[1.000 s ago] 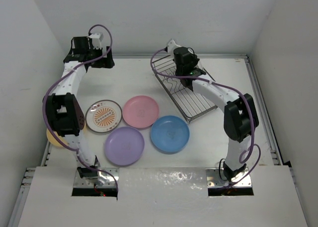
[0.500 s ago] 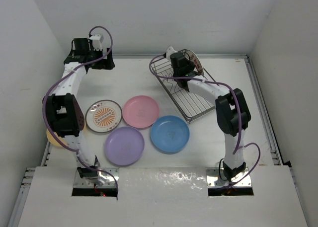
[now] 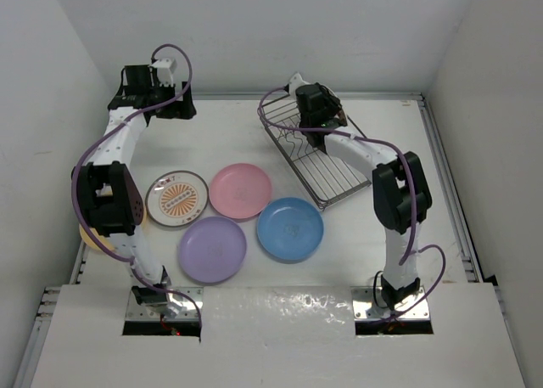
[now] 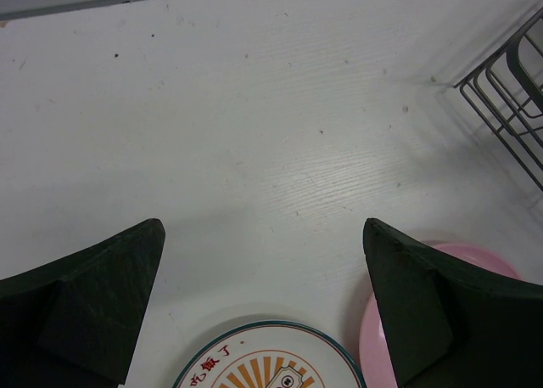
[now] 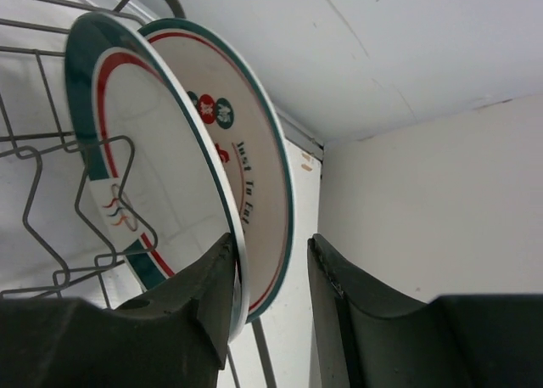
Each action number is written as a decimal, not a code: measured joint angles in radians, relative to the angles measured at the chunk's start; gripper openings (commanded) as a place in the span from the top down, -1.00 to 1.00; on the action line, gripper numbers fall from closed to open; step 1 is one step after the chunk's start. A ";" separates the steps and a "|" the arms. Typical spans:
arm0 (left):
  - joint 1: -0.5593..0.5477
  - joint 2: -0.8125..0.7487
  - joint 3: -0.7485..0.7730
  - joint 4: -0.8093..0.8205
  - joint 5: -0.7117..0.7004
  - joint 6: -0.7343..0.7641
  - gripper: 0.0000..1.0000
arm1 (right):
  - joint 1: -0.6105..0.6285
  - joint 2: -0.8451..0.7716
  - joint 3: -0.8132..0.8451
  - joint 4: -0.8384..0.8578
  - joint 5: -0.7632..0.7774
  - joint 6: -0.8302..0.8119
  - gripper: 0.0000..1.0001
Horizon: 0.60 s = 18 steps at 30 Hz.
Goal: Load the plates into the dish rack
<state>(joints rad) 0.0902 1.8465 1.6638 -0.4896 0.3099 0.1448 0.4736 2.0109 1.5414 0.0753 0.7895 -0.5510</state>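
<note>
Right arm: the right gripper (image 5: 271,239) hangs over the far end of the dish rack (image 3: 335,171), its fingers set narrow about the lower rims of two upright plates. Whether they pinch a rim cannot be told.
In the rack: the green-rimmed plate (image 5: 144,167) stands on edge against the zigzag wire, and the red-dot plate (image 5: 246,167) stands just behind it, nearly touching. Both tilt slightly toward the white wall.
Left arm: the left gripper (image 4: 263,227) hovers at the far left of the table (image 3: 195,142), fingers spread wide with nothing between them.
On the table: the orange sunburst plate (image 3: 177,198) and the pink plate (image 3: 241,190) lie side by side left of the rack. The purple plate (image 3: 212,249) and the blue plate (image 3: 290,228) lie nearer the arm bases.
In the way: the left arm's elbow covers most of the yellow-orange plate (image 3: 86,235) at the table's left edge. In the overhead view, the right arm's wrist hides the racked plates.
</note>
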 measured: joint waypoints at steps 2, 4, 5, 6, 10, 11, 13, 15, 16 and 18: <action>0.000 0.000 0.000 0.000 0.002 0.000 -1.00 | 0.000 -0.008 0.000 0.004 0.006 -0.006 0.23; 0.000 0.000 0.000 0.000 0.004 0.000 -1.00 | 0.000 -0.015 0.000 0.017 0.019 -0.017 0.23; 0.000 0.000 0.000 0.000 0.006 0.000 -1.00 | 0.000 -0.017 0.000 0.025 0.024 -0.023 0.22; 0.000 0.000 0.000 0.000 0.007 0.000 -1.00 | -0.001 -0.018 0.000 0.031 0.032 -0.027 0.22; 0.000 0.000 0.000 0.000 0.009 0.000 -1.00 | -0.007 -0.018 0.011 0.021 0.051 -0.032 0.17; 0.000 0.000 0.000 0.000 0.009 0.000 -1.00 | -0.010 -0.018 0.018 0.019 0.052 -0.032 0.14; 0.000 0.000 0.000 0.000 0.009 0.001 -1.00 | -0.013 -0.018 0.027 0.015 0.048 -0.027 -0.03; 0.000 0.000 0.000 0.000 0.009 0.001 -1.00 | -0.014 -0.019 0.034 0.005 0.042 -0.022 -0.21; 0.000 0.000 0.000 0.000 0.009 0.001 -1.00 | -0.014 -0.021 0.036 -0.008 0.032 -0.018 -0.24; 0.000 0.000 0.000 0.000 0.012 0.000 -1.00 | -0.013 -0.025 0.044 -0.040 0.006 0.001 -0.31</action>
<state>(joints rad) 0.0906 1.8465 1.6634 -0.4900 0.3218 0.1452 0.4603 1.9858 1.5856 0.0349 0.7952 -0.5503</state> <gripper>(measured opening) 0.998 0.621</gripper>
